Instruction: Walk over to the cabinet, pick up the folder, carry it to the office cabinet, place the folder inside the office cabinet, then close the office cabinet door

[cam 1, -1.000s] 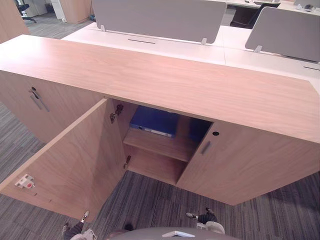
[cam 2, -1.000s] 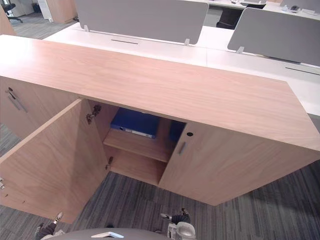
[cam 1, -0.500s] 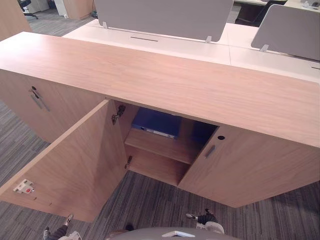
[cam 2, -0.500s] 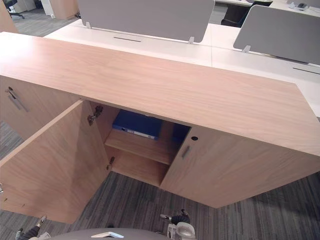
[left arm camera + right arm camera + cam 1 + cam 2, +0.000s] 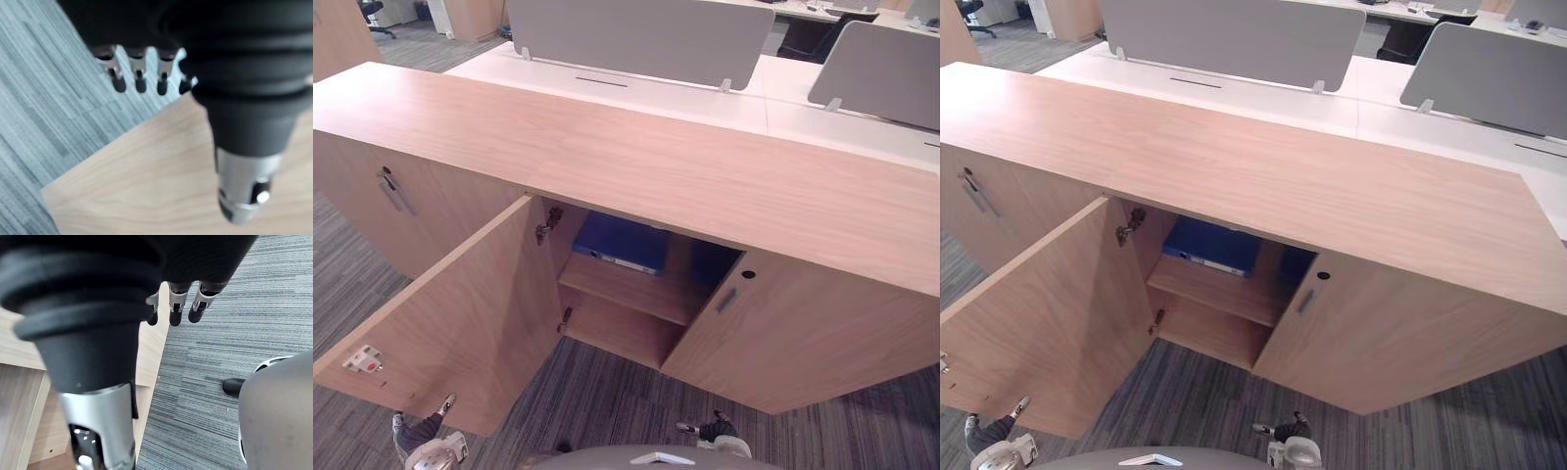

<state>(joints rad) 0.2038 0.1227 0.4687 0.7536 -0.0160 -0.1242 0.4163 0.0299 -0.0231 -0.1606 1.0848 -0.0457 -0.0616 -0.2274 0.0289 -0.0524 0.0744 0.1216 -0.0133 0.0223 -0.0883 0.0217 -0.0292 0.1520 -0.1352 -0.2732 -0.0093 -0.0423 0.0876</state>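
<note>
Folder [image 5: 619,243], blue, lies flat on the upper shelf [image 5: 641,292] inside the cabinet [image 5: 656,166]. Left door [image 5: 460,313] stands swung wide open, right door [image 5: 803,333] is closed. Left hand [image 5: 140,82] hangs by the open door's outer corner, fingers loose, holding nothing. Right hand [image 5: 175,313] hangs over carpet [image 5: 220,347], fingers loose, empty.

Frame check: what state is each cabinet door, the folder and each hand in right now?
Left door, wide open.
Right door, shut.
Blue folder, lying flat on the upper shelf inside.
Left hand, relaxed, holding nothing.
Right hand, relaxed, holding nothing.
</note>
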